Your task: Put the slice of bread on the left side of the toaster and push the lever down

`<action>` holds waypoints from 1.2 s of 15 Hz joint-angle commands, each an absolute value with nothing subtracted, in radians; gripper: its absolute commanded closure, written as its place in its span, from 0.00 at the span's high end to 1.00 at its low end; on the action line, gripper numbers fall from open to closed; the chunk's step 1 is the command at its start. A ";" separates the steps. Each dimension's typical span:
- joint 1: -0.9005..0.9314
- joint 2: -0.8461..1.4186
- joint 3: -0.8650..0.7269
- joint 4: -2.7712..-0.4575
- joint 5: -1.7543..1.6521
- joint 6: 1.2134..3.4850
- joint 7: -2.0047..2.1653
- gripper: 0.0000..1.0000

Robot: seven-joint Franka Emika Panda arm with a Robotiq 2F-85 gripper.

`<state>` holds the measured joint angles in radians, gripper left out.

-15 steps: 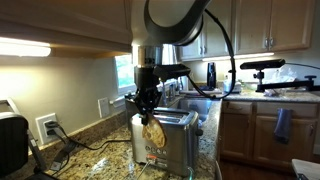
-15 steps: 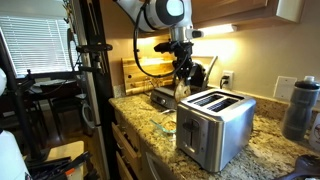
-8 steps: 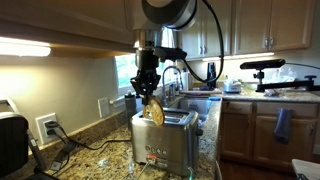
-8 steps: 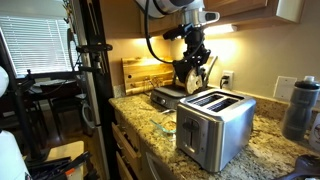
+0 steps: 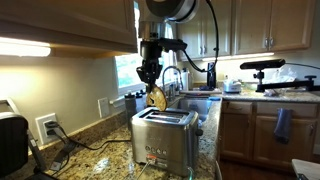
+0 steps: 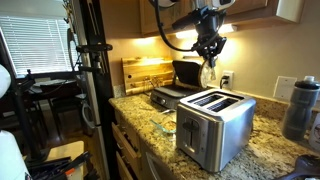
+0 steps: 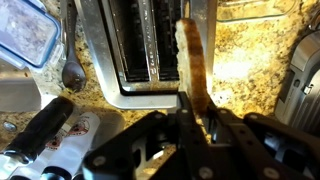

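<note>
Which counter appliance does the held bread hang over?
The steel two-slot toaster: the slice of bread in the pincer hangs above its top, while the black appliance stands apart from it.

Slice of bread above toaster, between jaws

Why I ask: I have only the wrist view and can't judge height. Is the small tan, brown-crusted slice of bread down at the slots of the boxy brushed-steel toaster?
Observer: No. In both exterior views the small tan slice of bread hangs in the air, clear above the top of the boxy brushed-steel toaster.
Operator: Does it hang straight?
Observer: Not quite. In an exterior view it tilts a little below the black gripper.
Operator: Anything tall beyond the toaster?
Observer: A pale wooden board stands upright at the wall.
</note>
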<state>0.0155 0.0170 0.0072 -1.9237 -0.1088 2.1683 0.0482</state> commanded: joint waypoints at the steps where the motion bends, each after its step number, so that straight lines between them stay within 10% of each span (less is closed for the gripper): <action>1: 0.006 -0.006 0.002 -1.964 -0.102 2.171 -0.019 0.06; 18: -0.003 0.016 -0.006 -2.070 -0.077 2.234 -0.187 0.06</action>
